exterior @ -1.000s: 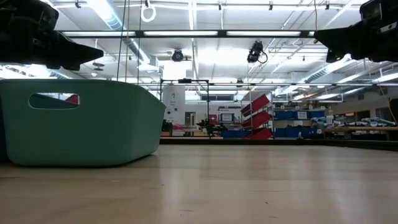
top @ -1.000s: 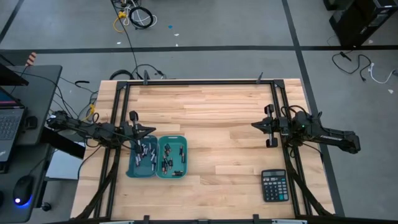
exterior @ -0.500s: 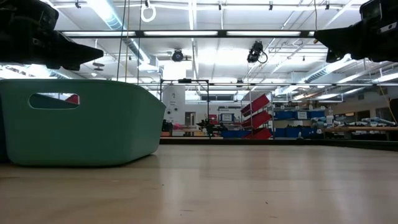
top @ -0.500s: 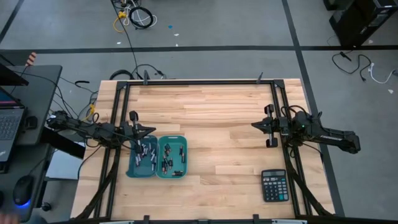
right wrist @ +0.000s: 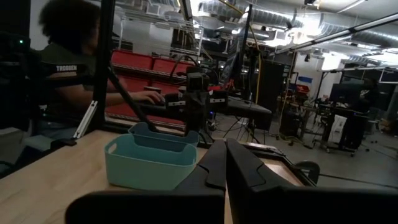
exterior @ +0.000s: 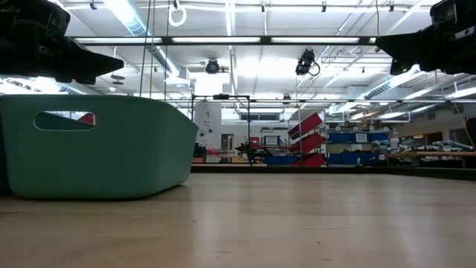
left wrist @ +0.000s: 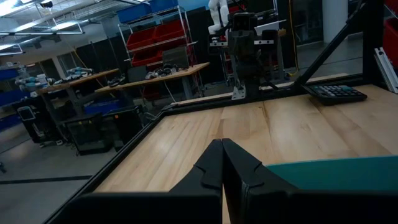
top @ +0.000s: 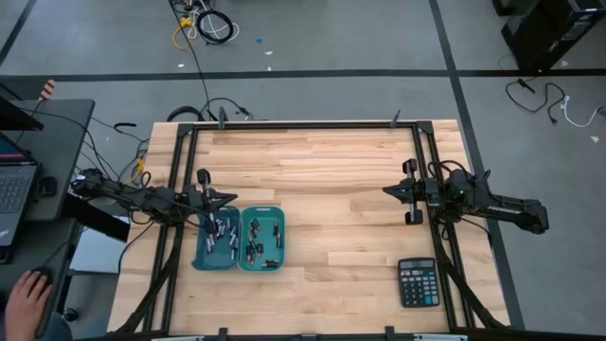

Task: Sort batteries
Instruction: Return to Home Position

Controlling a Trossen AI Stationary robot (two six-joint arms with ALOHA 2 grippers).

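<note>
- Sitting side by side on the left half of the light wooden table (top: 322,161) are two rectangular plastic bins with their long sides touching: one blue-teal bin (top: 198,260) on the left and one green-teal bin (top: 282,250) on the right.
- The small silver and black cylindrical batteries (top: 222,231) lie loose in both bins, a cluster in each. They overlap and are too small for an exact count, but each bin holds more than a handful.
- One black calculator (top: 418,282) lies flat near the table's front right corner, well apart from the bins.
- There are two dark arms, one on each side of the table.
- The left gripper (top: 234,199) hangs above the table just behind the bins' rear rims, near the seam between them. Its own wrist view shows the two fingers (left wrist: 214,163) pressed together with nothing between them, and the rim of a teal bin lies just below.
- The right gripper (top: 385,191) hangs over bare wood on the right half, pointing toward the table's centre and well apart from bins and calculator. Its two fingers (right wrist: 214,163) also meet, holding nothing.
- From table height, the green-teal bin's wall shows one oval handle slot (exterior: 65,120), and both grippers are up in the air above the tabletop.
- One person's hand (top: 23,296) rests on a mouse at the desk off the table's left front corner, and one seated person (right wrist: 65,68) shows beyond the bins in the right wrist view.
</note>
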